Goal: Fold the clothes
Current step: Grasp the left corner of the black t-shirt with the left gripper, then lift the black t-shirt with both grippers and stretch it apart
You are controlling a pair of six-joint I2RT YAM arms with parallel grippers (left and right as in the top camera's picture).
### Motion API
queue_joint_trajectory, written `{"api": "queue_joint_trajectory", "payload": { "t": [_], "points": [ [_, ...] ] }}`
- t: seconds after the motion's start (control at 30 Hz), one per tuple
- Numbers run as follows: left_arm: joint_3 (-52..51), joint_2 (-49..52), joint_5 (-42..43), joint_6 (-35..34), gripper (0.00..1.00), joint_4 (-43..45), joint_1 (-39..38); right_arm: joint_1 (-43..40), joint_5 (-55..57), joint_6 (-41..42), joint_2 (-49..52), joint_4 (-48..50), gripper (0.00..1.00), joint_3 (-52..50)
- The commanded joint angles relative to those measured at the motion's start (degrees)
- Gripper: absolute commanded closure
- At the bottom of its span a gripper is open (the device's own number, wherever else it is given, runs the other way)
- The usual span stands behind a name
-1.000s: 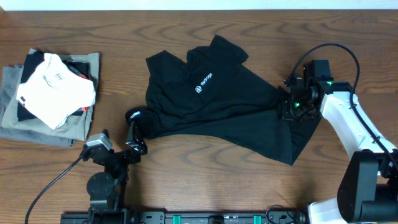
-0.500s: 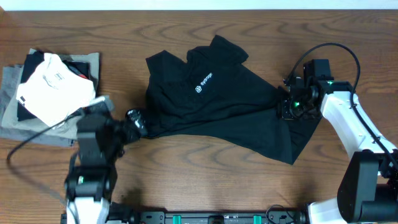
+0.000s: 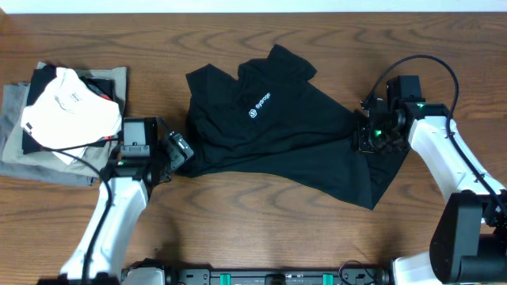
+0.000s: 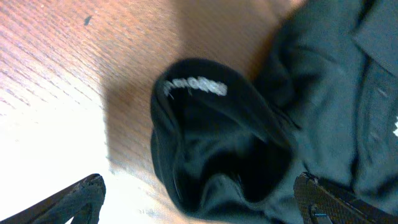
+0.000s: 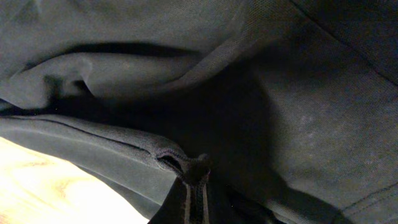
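Black polo shirt (image 3: 277,131): lies unfolded and rumpled on the middle of the desk, closer to the far edge than the near one. The collar points to the far edge and the hem trails toward the near-right corner.
Logo (image 3: 260,105): small white print on the chest, facing up.
Sleeve (image 4: 217,143): the shirt's end nearest the left edge. The cuff gapes open on the wood, with white lettering on its band too blurred to read.
Left gripper (image 3: 179,150): at the sleeve, in the left half of the desk. Its 2 fingers (image 4: 78,198) are spread wide, 1 on each side of the cuff, gripping nothing. I cannot tell whether they touch the cloth.
Right gripper (image 3: 366,141): at the shirt's margin toward the right edge. The jaws are pinched tight on a ridge of black fabric (image 5: 186,167).
Stack of folded clothes (image 3: 95,162): by the left edge, toward the far-left corner and apart from the shirt. A white garment (image 3: 70,115) lies on top, with black and grey layers under it.
Desk (image 3: 261,229): dark wood grain.
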Motion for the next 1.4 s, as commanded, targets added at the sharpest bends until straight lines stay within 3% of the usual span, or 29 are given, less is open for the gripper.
{"api": "queue_joint_trajectory", "payload": {
  "t": [0.0, 0.27, 0.4, 0.53, 0.9, 0.97, 1.37],
  "points": [
    [1.2, 3.8, -2.9, -3.1, 0.02, 0.9, 0.3, 0.5, -0.7, 0.7, -1.0, 0.1, 0.99, 0.8],
    [1.2, 10.3, -2.6, -3.1, 0.09, 5.2, 0.3, 0.5, -0.7, 0.7, -1.0, 0.1, 0.99, 0.8],
    [1.2, 12.3, -2.6, -3.1, 0.20, 5.7, 0.3, 0.5, -0.7, 0.7, -1.0, 0.0, 0.99, 0.8],
    [1.2, 13.5, -2.6, -3.1, 0.24, 6.6, 0.3, 0.5, -0.7, 0.7, -1.0, 0.1, 0.99, 0.8],
    [1.2, 13.4, -2.6, -3.1, 0.87, 6.3, 0.3, 0.5, -0.6, 2.4, -1.0, 0.1, 0.99, 0.8],
    [1.2, 12.6, -2.5, -2.5, 0.94, 5.8, 0.3, 0.5, -0.6, 4.0, -1.2, 0.3, 0.99, 0.9],
    [1.6, -10.6, -2.4, 0.1, 0.94, -1.9, 0.3, 0.4, 6.8, 11.6, -13.7, -0.9, 0.99, 0.9]
  ]
}}
